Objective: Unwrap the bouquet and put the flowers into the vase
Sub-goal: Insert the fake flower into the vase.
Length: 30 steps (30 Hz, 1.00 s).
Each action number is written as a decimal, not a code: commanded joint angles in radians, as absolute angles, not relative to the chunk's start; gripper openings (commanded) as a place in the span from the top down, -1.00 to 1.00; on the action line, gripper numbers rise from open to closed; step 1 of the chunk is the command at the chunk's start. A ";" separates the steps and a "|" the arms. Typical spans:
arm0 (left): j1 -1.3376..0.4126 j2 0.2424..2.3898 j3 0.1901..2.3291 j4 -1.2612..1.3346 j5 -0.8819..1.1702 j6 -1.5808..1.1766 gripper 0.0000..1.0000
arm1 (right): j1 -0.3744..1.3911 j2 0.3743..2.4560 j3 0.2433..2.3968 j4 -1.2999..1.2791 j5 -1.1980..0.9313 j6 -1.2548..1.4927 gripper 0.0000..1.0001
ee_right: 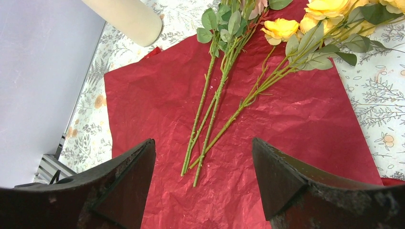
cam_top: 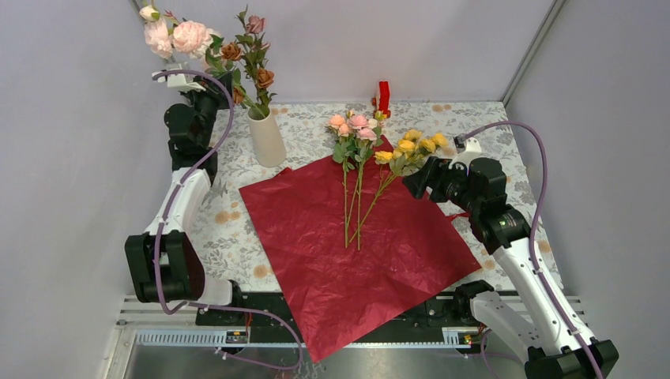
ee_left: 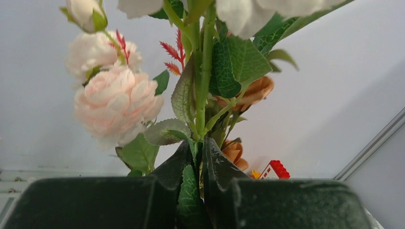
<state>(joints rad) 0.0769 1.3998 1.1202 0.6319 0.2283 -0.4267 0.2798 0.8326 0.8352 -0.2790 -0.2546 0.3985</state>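
Red paper (cam_top: pixel 348 253) lies flat on the worktop (cam_top: pixel 498 142) so stems are easy to pick off, and pink flowers (cam_top: pixel 353 130) and yellow flowers (cam_top: pixel 412 146) wait on it while brown flowers (cam_top: pixel 257 75) stand in the vase (cam_top: pixel 266 138) at the back left. My left arm reaches up high beside the vase, its left pincer (ee_left: pixel 200 155) squeezed tight on the stem of the pale roses (cam_top: pixel 180 35), held tall, I think, so the stem end can drop in. My right arm is held well above the paper, its right pincer (ee_right: pixel 203 143) wide open and empty near the yellow flowers, ready for a grab.
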 commanded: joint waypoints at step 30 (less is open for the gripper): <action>0.005 1.563 1.144 0.614 0.314 -0.359 1.00 | 0.265 0.823 0.816 -0.239 -0.301 0.411 -0.60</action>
<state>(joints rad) 0.0143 1.5558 1.1069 0.6071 0.2920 -0.3885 0.2737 0.8284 0.8196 -0.2790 -0.2817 0.4057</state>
